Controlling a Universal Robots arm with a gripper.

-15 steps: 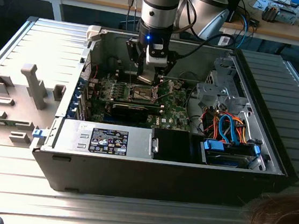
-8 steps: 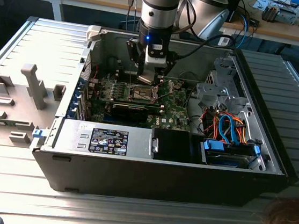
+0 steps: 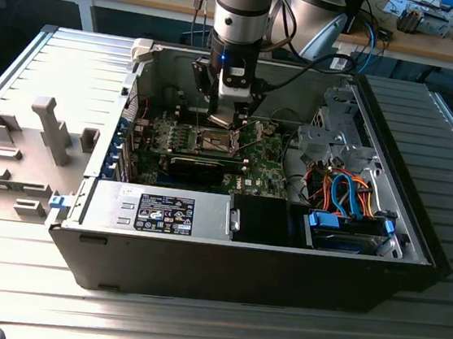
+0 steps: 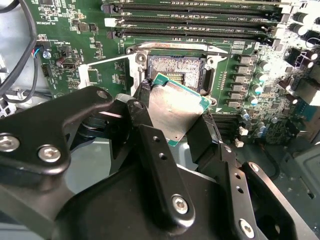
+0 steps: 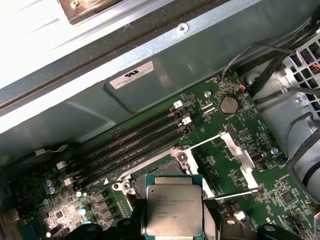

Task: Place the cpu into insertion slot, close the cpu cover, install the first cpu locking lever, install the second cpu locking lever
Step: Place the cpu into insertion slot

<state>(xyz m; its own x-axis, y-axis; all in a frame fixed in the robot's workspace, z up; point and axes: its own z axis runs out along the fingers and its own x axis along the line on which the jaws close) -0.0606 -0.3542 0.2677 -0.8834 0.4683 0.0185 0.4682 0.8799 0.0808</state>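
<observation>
- The jaws are closed on the cpu (image 4: pixel 175 112), pinching two opposite edges. It hangs over the near edge of the insertion slot (image 4: pixel 177 70), apparently not yet seated.
- Doing this well likely means levelling the chip, squaring it with the socket frame and lowering it without sliding. The bare contact field looks delicate.
- The second wrist view shows the grip and the open socket.
- The first wrist view shows the cpu cover (image 5: pixel 239 157) swung open beside the slot.
- The exterior view shows the computer case (image 3: pixel 239 273) on the counter (image 3: pixel 404 337).
</observation>
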